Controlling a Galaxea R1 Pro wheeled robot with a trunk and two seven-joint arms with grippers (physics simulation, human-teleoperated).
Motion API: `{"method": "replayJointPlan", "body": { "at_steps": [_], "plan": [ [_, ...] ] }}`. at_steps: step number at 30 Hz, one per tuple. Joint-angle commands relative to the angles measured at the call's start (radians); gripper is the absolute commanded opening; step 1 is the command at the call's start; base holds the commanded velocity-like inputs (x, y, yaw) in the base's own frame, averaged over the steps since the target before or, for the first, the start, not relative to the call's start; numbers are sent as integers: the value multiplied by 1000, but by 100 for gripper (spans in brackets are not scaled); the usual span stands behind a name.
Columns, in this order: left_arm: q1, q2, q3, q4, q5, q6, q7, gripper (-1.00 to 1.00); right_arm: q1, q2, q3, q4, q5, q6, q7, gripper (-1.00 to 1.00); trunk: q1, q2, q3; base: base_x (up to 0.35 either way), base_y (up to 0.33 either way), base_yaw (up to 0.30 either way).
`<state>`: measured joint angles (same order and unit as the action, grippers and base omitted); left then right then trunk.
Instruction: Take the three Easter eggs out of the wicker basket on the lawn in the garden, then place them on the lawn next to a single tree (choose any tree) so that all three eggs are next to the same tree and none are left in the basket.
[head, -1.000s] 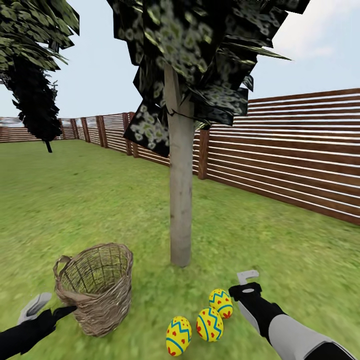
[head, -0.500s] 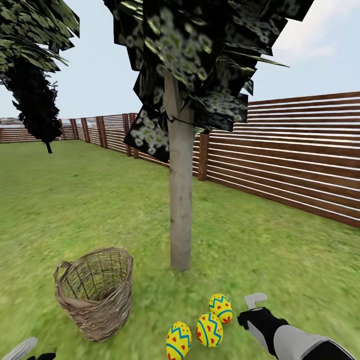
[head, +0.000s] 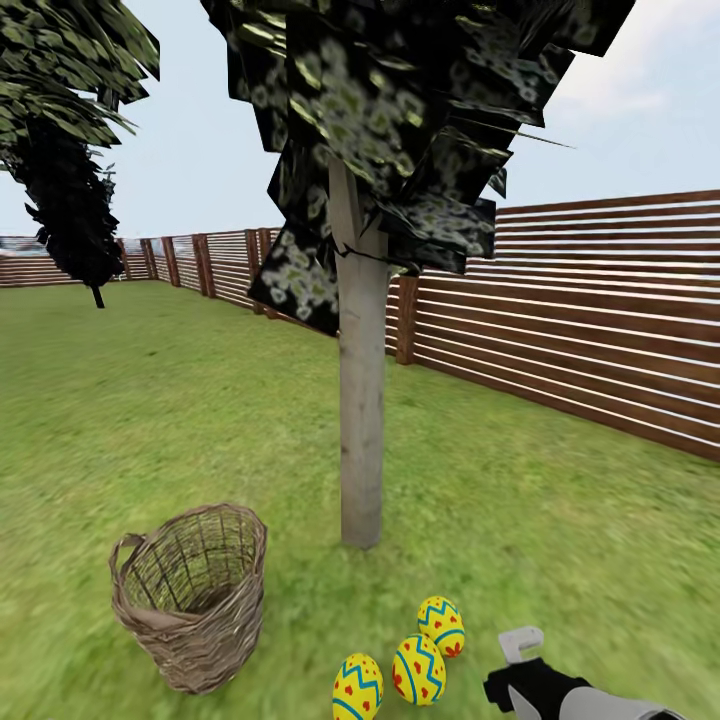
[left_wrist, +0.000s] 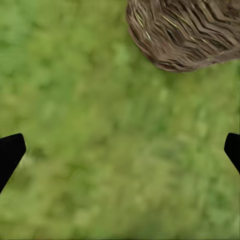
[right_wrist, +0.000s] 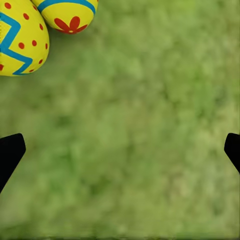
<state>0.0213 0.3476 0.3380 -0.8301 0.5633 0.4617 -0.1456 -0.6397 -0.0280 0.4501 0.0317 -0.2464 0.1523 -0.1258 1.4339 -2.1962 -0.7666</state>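
Observation:
Three yellow Easter eggs with blue zigzags and red dots (head: 441, 625) (head: 418, 669) (head: 357, 687) lie close together on the lawn (head: 560, 540), just in front of the pale tree trunk (head: 362, 420). The wicker basket (head: 190, 595) stands upright to their left, and what shows of its inside looks empty. My right gripper (head: 522, 645) hovers right of the eggs. In the right wrist view it (right_wrist: 120, 155) is open over bare grass, with two eggs (right_wrist: 20, 40) (right_wrist: 67, 12) at the edge. My left gripper (left_wrist: 120, 155) is open above grass beside the basket (left_wrist: 185, 32).
A brown slatted fence (head: 580, 310) runs along the right and far side of the garden. A dark conifer-like tree (head: 70, 200) stands at the far left. Open grass spreads between the basket and the fence.
Both arms have drawn back toward me. The left arm has slid out of the head view's lower edge and the right gripper has retreated from the eggs. The view shifted slightly.

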Motion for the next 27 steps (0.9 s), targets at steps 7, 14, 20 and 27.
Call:
{"method": "replayJointPlan", "body": {
  "at_steps": [7, 14, 20, 27],
  "plan": [
    [0, -9, 3, 3, -103, -74, -2, 100, 36, 2, 9, 1, -8, -68, 17, 100, -27, 49, 21, 0, 0, 0],
    [0, -32, 4, 7, -165, -131, 1, 100, 64, 2, 10, 1, -9, -118, 26, 100, -54, 98, 43, 0, 0, 0],
    [0, -35, 3, 95, -171, -211, 2, 100, 93, 0, 10, 1, -3, -138, 27, 100, -77, 140, 62, 0, 0, 0],
    [0, -36, 3, 124, -172, -241, 3, 100, 103, -17, 10, 1, -7, -183, 106, 100, -104, 189, 84, 0, 0, 0]
  ]
}}
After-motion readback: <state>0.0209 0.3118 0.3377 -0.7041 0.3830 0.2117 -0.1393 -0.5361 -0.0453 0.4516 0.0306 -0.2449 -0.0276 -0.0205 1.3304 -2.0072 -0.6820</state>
